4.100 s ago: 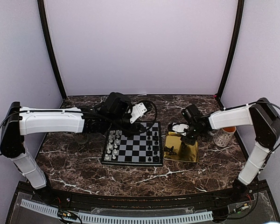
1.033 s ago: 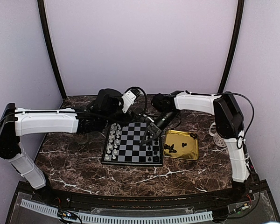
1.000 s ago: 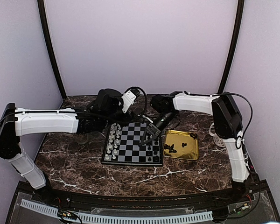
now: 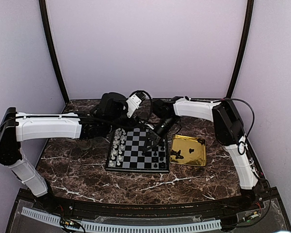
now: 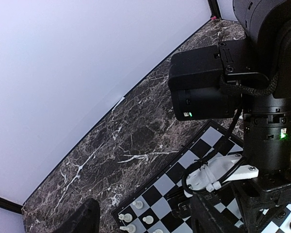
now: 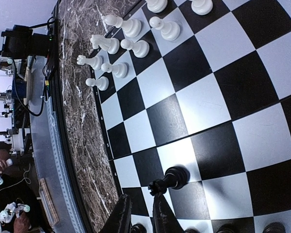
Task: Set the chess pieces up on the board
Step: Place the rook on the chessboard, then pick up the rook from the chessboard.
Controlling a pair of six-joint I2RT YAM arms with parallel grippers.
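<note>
The board (image 4: 136, 156) lies mid-table, with pale chess pieces (image 4: 117, 148) in its left columns and black chess pieces (image 4: 161, 151) along its right side. My right gripper (image 4: 148, 145) hangs low over the board's right half. In the right wrist view its fingers (image 6: 140, 213) stand a little apart with nothing between them. A black piece (image 6: 173, 178) stands on a pale square, just past one fingertip (image 6: 161, 208). My left gripper (image 4: 127, 116) hovers behind the board's far left corner, wide open and empty (image 5: 145, 221).
A gold tray (image 4: 196, 158) right of the board holds a few black pieces (image 4: 179, 155). The right arm (image 5: 218, 92) fills the right side of the left wrist view, above the board (image 5: 164, 184). More black pieces (image 6: 271, 228) stand near the right fingers.
The right arm has swung from over the gold tray to over the board, and moved a little further left in the last second. The left arm has drawn back slightly.
</note>
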